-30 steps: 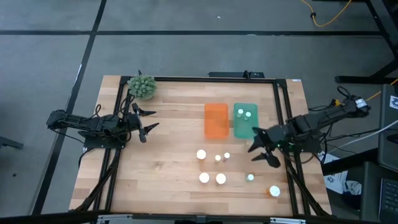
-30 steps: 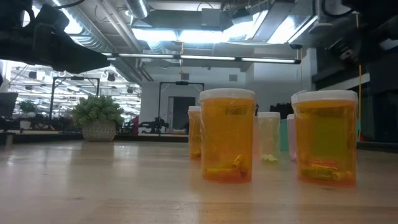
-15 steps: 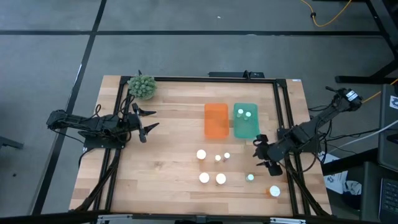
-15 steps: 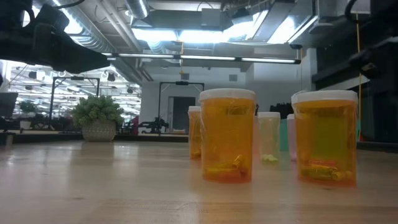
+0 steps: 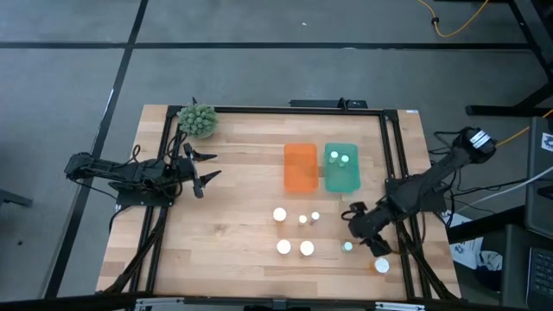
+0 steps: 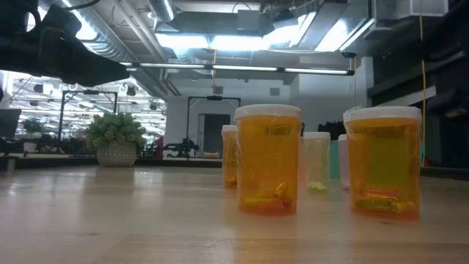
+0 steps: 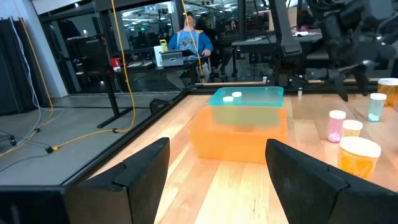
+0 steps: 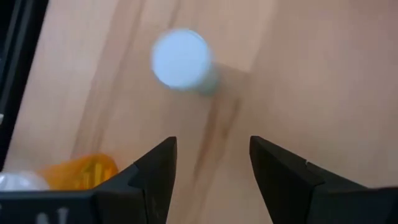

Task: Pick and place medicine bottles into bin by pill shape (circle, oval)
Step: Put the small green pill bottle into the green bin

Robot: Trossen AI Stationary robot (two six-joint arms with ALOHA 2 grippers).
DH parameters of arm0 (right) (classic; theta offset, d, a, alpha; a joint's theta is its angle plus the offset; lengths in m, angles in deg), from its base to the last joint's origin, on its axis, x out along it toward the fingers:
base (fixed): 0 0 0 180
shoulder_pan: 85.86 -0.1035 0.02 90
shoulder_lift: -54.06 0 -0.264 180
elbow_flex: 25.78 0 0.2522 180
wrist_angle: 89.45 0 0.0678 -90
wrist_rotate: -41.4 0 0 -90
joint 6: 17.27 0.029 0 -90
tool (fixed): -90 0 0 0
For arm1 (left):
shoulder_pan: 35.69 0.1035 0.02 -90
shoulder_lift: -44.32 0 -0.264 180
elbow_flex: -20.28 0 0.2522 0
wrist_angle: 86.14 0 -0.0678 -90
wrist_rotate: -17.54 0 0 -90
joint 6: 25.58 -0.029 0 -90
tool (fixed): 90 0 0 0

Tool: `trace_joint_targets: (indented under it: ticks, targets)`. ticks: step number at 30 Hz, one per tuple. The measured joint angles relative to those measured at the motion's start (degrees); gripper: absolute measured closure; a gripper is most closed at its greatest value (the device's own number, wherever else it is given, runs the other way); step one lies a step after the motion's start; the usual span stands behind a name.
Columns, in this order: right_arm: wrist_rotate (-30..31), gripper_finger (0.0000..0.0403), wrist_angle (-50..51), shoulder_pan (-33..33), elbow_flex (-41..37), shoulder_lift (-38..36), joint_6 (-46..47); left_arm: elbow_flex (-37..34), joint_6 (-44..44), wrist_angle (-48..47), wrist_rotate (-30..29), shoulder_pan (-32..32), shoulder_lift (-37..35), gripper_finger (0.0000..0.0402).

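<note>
Several small white-capped medicine bottles (image 5: 302, 219) stand upright on the wooden table; in the low view they show as orange bottles (image 6: 268, 160). An orange-tinted bottle (image 5: 381, 265) stands near the front right corner. Two bottles (image 5: 340, 158) stand in the teal bin (image 5: 340, 177), beside the orange bin (image 5: 300, 167). My right gripper (image 5: 359, 228) is open, pointing down, just beside a small white-capped bottle (image 5: 347, 246); that bottle (image 8: 181, 57) stands ahead of the open fingers (image 8: 211, 165). My left gripper (image 5: 200, 169) is open and empty at the table's left.
A potted plant (image 5: 197, 119) stands at the far left corner. The orange-tinted bottle (image 8: 81, 171) stands close beside my right gripper's finger. A black frame rail (image 5: 393, 164) runs along the table's right side. Bare wood lies between my left gripper and the bottles.
My right gripper has moved from beside the teal bin toward the table's near edge and a little left, coming down over the small bottle at the front right. My left arm has kept still.
</note>
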Motion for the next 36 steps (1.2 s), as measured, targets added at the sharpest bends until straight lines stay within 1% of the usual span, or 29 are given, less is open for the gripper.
trace_joint_targets:
  ticks: [5, 10, 11, 19, 28, 36]
  targets:
    - [0.5, 0.0199, -6.8, -1.9, 0.0, 4.5, -3.9, 0.0, 0.0, 0.0, 0.0, 0.0, 0.0, 0.0145]
    - [6.3, 0.0199, -7.3, -2.3, 0.0, 5.3, -4.8, 0.0, 0.0, 0.0, 0.0, 0.0, 0.0, 0.0145]
    - [6.8, 0.0199, -7.6, -2.3, 0.0, 5.3, -4.9, 0.0, 0.0, 0.0, 0.0, 0.0, 0.0, 0.0145]
    - [5.7, 0.0199, -11.3, -2.3, 0.0, 5.8, -7.8, 0.0, 0.0, 0.0, 0.0, 0.0, 0.0, 0.0145]
    - [4.5, 0.0199, -16.1, -2.3, 0.0, 6.7, -8.0, 0.0, 0.0, 0.0, 0.0, 0.0, 0.0, 0.0145]
    - [4.5, 0.0199, -17.9, -2.3, 0.0, 7.2, -7.9, 0.0, 0.0, 0.0, 0.0, 0.0, 0.0, 0.0145]
